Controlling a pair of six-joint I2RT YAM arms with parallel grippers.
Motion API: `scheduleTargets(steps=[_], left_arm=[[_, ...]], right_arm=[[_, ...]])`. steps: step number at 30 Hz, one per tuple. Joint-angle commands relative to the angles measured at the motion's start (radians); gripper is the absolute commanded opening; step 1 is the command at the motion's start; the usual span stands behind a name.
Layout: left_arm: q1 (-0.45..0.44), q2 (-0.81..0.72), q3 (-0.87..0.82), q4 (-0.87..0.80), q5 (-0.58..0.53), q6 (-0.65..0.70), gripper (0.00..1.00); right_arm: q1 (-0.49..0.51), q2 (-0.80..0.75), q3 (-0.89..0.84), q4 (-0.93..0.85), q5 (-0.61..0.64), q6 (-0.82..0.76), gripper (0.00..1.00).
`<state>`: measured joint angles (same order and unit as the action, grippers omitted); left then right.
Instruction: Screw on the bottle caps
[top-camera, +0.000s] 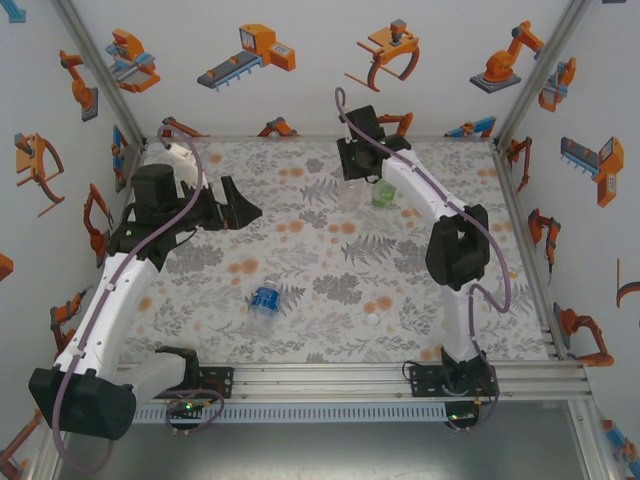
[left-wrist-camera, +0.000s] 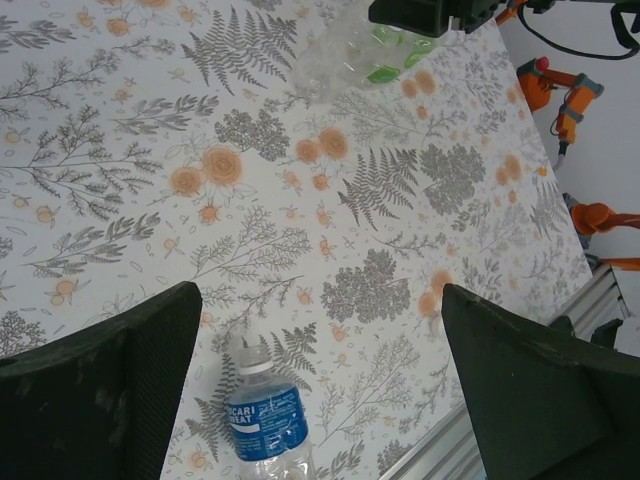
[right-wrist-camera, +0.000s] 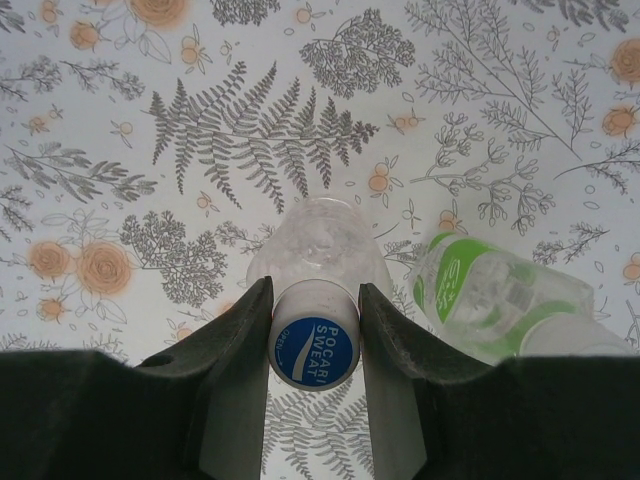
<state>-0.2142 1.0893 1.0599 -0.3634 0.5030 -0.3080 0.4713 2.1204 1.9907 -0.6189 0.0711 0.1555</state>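
Right pincer clamps bottle cap near far table edge; left pincer gapes over open space.

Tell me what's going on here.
The right end effector is shut on the blue-topped cap of the clear bottle at the far side of the table, with the green-labelled bottle close beside it. The left end effector hangs open and empty. The blue-labelled bottle sits at the front left of the table, and a loose white cap lies near the front.
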Motion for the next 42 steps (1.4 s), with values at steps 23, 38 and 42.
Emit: scheduleTargets(steps=[23,38,42], left_arm=[[-0.033,0.092,0.039,-0.068,0.042,-0.04,0.95],[-0.294,0.205,-0.005,-0.318,-0.309,0.052,0.88],[-0.38,0.223,-0.039,-0.374,-0.402,0.014,0.86]], right_arm=[[-0.003,0.001,0.184,-0.155,-0.022,-0.006,0.54],[-0.003,-0.324,-0.22,-0.015,-0.089,0.081,0.55],[-0.003,-0.401,-0.366,0.058,-0.106,0.124,0.55]])
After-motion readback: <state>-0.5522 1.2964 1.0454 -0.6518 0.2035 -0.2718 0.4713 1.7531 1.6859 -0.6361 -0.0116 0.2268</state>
